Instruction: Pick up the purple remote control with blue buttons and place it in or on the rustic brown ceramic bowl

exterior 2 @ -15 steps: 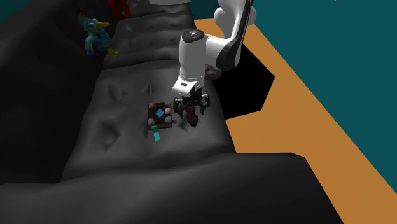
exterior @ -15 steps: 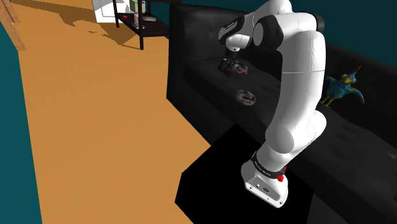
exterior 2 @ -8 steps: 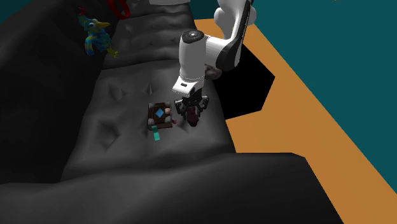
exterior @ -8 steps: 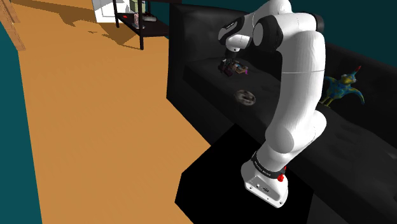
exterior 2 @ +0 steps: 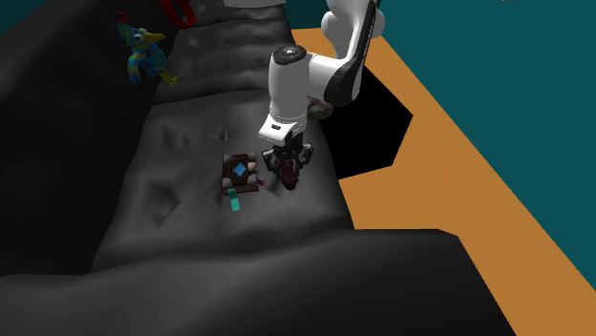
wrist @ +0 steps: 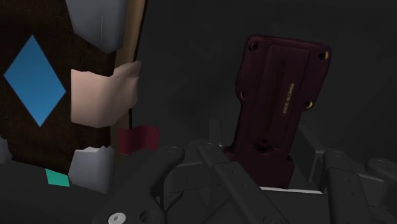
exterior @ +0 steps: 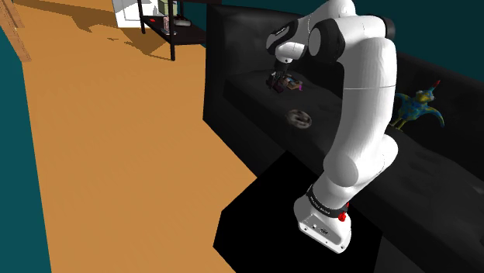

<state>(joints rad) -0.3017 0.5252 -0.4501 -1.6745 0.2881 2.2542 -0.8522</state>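
Fingers [wrist: 208, 154] clasp one end of the dark purple remote [wrist: 280, 95], which points lengthwise straight beyond them.

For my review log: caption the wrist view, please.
Gripper clasps the dark purple remote, its back showing, beside a brown blocky toy with a blue diamond.

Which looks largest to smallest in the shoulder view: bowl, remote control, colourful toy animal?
Largest: colourful toy animal, though it sits nearer the camera.
Then: bowl.
Smallest: remote control, partly hidden, so its rank below the bowl is unsure.
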